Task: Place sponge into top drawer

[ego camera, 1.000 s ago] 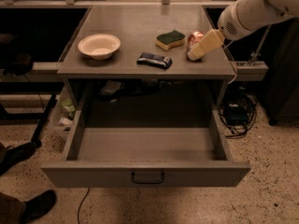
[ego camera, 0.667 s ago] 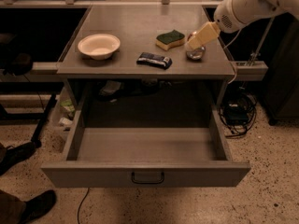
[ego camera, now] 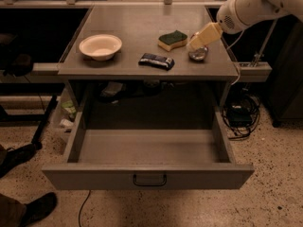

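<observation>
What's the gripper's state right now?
Gripper: open or closed cannot be told; it is close beside the sponge, which lies on the table.

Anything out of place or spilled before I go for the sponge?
Nothing stands out. The sponge lies flat on the tabletop, the top drawer is pulled out squarely, the bowl sits upright, and the gripper is just beside the sponge.

White rounded arm [ego camera: 253,6], cream jaws at tip

On the table [ego camera: 142,22], bowl [ego camera: 100,47] is sitting left, wrapper [ego camera: 156,60] before sponge [ego camera: 173,39]; gripper [ego camera: 192,45] is hovering right of sponge; top drawer [ego camera: 94,176] is projecting below.
</observation>
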